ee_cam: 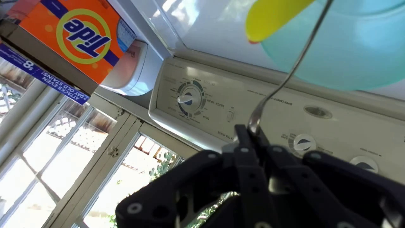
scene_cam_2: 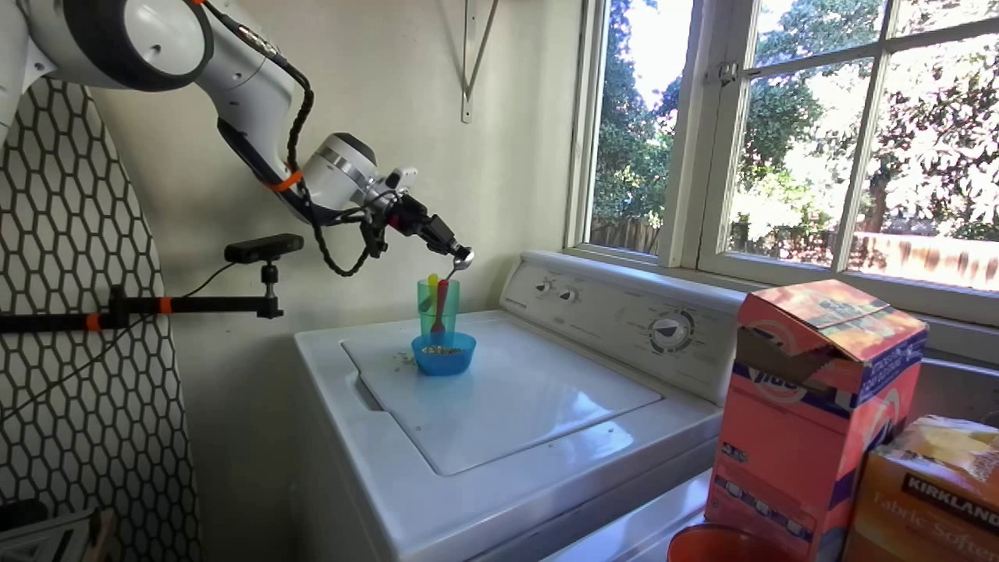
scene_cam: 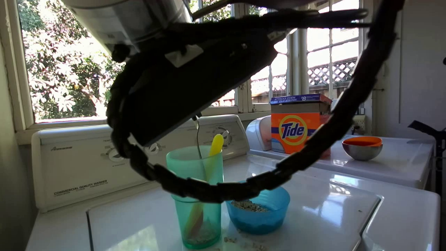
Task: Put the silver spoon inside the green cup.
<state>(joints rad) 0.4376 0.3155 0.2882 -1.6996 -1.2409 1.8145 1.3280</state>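
The silver spoon (ee_cam: 295,68) is held by its bowl end, with its thin handle pointing down; it also shows in both exterior views (scene_cam: 198,137) (scene_cam_2: 460,264). My gripper (ee_cam: 251,131) is shut on it, above the cup, and also shows in an exterior view (scene_cam_2: 459,251). The green cup (scene_cam: 179,164) stands upright on the washer, also in view here (scene_cam_2: 427,320) (ee_cam: 354,60). The handle's lower part shows through the cup wall and appears to reach into its mouth. A yellow utensil (scene_cam: 216,143) and a red one (scene_cam_2: 442,300) lean inside the cup.
A blue bowl (scene_cam: 259,221) of grains stands beside the cup, with loose grains nearby. The washer's control panel (scene_cam_2: 609,308) rises behind. A Tide box (scene_cam: 296,129) and stacked bowls (scene_cam: 362,150) stand farther off. The arm's cable (scene_cam: 216,192) hangs across an exterior view.
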